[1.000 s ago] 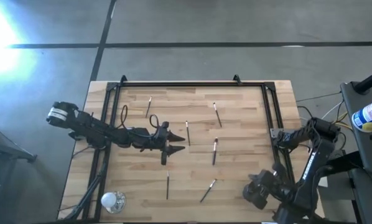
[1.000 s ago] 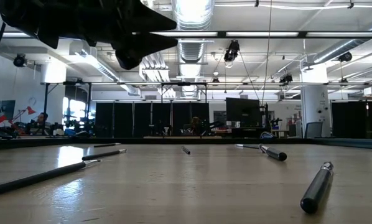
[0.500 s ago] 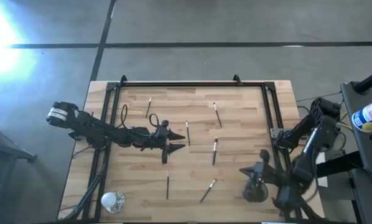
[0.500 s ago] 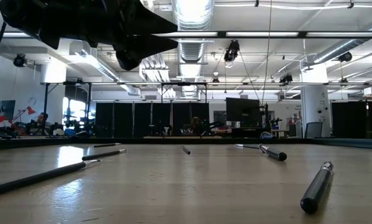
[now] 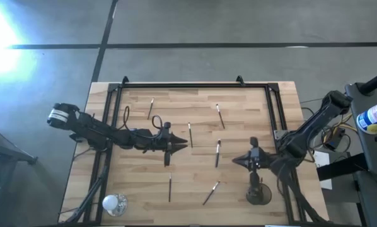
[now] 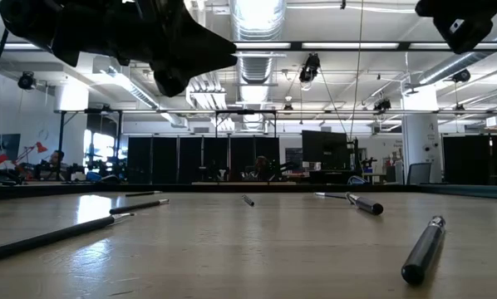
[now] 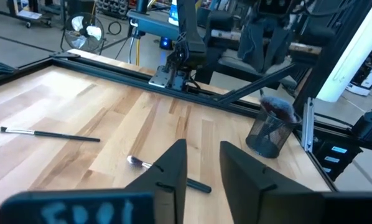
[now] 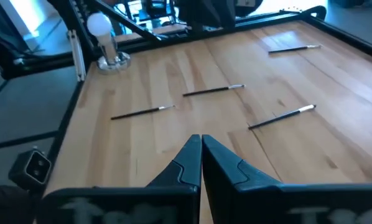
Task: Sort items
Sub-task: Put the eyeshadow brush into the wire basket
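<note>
The brushes lie scattered singly on the wooden table (image 5: 239,113), none touching another. Toward the far edge one brush (image 5: 151,107) lies left of centre and another (image 5: 220,116) right of centre; a third (image 5: 190,133) sits near the middle, a fourth (image 5: 217,153) just to its right and nearer. Toward the near edge lie one upright in the picture (image 5: 170,188) and one slanted (image 5: 210,193).

The left gripper (image 5: 179,147) hangs above the middle of the table, just beside the central brush, holding nothing. In its wrist view its fingers (image 7: 170,171) stand a little apart, with a gap between them — a brush (image 7: 167,173) lies on the wood beyond.

The right gripper (image 5: 236,159) is out over the right part of the table, pointing toward the centre, near the fourth brush. Its fingers (image 8: 187,160) are pressed together with nothing between them; four brushes lie well ahead of it on the boards.

A dark mesh cup (image 5: 259,193) stands at the near right corner — a wide dark brush head shows inside it in the left wrist view. A white ball on a short silver stand (image 5: 113,203) stands at the near left corner.
</note>
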### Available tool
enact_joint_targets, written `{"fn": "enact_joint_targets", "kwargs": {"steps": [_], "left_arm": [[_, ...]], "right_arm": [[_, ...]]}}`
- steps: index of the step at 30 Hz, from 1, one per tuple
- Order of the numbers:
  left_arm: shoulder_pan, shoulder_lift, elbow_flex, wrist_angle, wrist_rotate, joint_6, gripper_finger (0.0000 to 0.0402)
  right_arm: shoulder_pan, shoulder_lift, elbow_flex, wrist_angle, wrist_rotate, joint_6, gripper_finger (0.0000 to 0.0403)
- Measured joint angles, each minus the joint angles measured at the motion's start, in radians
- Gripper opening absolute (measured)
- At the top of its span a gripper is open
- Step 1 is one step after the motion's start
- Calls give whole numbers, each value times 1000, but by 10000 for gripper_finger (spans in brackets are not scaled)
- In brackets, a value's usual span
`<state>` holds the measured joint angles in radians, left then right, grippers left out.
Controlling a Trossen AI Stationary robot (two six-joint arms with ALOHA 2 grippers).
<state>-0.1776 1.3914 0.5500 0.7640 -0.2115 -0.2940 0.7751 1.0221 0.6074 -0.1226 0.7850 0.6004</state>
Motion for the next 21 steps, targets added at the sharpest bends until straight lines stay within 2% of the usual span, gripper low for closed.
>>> {"fn": "enact_joint_targets", "kwargs": {"steps": [5, 7, 9, 11, 16, 21], "left_arm": [[2, 0, 0, -6, -18, -10, 62], [3, 0, 0, -22, -43, -37, 53], [3, 0, 0, -60, -87, -70, 44], [3, 0, 0, -110, -146, -103, 33], [4, 0, 38, -317, -298, -220, 4], [3, 0, 130, -634, -314, -400, 8]], "right_arm": [[-37, -26, -11, -1, 23, -39, 8], [-79, -22, -46, 8, 24, -39, 8], [-139, -9, -96, 88, 7, -38, 8], [-214, 4, -159, 228, -64, -65, 8], [-391, 35, -267, 615, -272, -254, 8], [-513, 22, -283, 672, -324, -353, 8]]}}
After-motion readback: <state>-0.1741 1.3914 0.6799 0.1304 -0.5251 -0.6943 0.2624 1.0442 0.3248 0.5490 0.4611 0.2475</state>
